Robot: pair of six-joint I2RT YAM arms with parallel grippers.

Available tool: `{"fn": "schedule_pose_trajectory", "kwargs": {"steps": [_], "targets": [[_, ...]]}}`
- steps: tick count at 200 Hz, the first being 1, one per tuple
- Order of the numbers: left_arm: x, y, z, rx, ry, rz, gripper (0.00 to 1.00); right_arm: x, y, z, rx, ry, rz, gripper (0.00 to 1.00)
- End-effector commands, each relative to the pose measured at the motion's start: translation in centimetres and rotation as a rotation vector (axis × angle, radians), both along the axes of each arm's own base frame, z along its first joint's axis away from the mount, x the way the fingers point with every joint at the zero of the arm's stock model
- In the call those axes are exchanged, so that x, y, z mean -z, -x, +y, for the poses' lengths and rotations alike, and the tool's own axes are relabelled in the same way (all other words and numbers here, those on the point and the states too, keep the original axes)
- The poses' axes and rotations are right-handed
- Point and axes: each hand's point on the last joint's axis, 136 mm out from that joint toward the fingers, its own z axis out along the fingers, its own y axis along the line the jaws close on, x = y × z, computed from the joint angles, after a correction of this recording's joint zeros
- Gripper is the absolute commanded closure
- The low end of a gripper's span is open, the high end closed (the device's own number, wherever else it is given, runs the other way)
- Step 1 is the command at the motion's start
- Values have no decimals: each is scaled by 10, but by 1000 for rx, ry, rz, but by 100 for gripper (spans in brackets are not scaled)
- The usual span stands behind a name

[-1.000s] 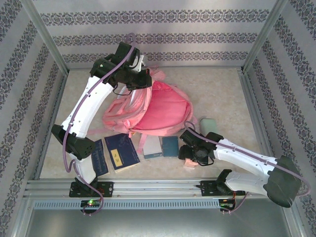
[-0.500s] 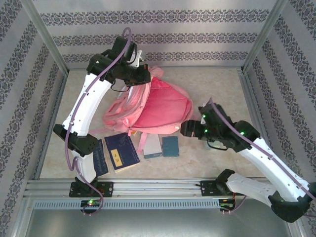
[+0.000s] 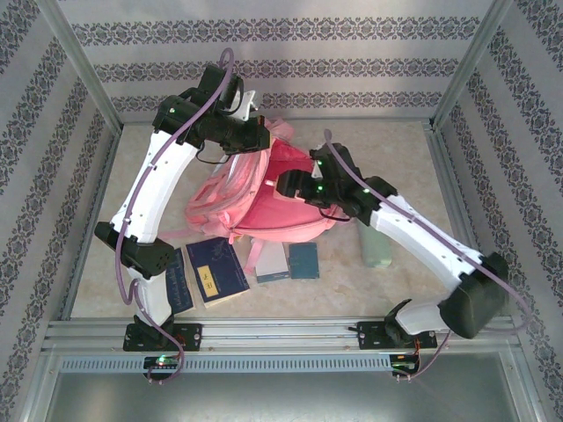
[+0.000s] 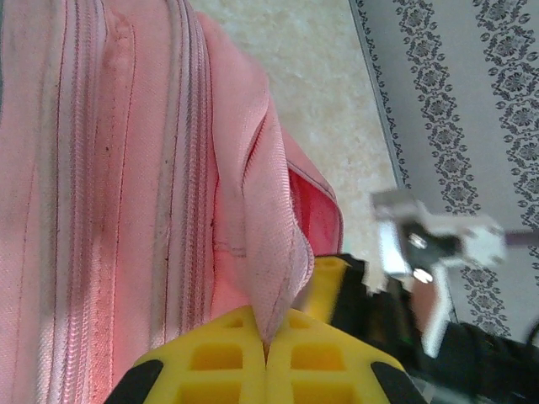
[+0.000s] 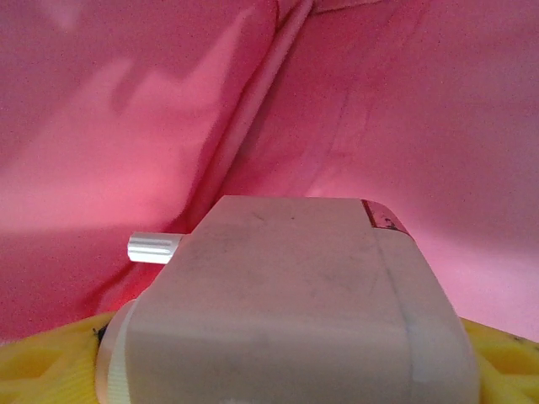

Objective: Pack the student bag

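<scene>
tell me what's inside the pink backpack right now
Inside the student bag, against bright pink lining, the right end effector holds a pale boxy item. Anything deeper is covered by that item and the fabric.

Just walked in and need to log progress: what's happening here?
Two robot arms are packing the pink student bag. The left gripper is pinched shut on the bag's rim fabric, holding it open. The right gripper holds a pale boxy item inside the bright pink lining, not yet released. Several books lie on the table in front.
</scene>
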Motion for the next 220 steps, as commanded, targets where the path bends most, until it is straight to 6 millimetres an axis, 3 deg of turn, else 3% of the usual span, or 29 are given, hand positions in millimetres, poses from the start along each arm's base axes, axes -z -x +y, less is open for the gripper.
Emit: {"fn": "schedule_pose_trajectory", "kwargs": {"steps": [1, 46, 75, 102, 115, 124, 140, 171, 220], "targets": [[-62, 13, -4, 61, 130, -176, 100, -36, -36, 23, 59, -161, -94, 29], [-79, 17, -5, 72, 168, -224, 100, 5, -67, 53, 199, -232, 104, 27], [-87, 12, -7, 65, 185, -243, 100, 26, -74, 69, 271, -290, 207, 27], [-91, 8, -8, 62, 193, -253, 100, 41, -75, 83, 288, -326, 284, 20], [-91, 7, -9, 66, 197, -253, 100, 40, -75, 93, 254, -335, 291, 14], [-91, 6, -9, 63, 199, -254, 100, 38, -75, 101, 220, -339, 293, 3], [-90, 4, -9, 63, 200, -250, 100, 38, -71, 105, 186, -325, 295, 2], [-87, 3, -4, 53, 188, -245, 100, 33, -65, 93, 175, -253, 251, 2], [-85, 0, 8, 24, 175, -236, 100, -6, -48, 59, 76, -35, 66, 2]]}}
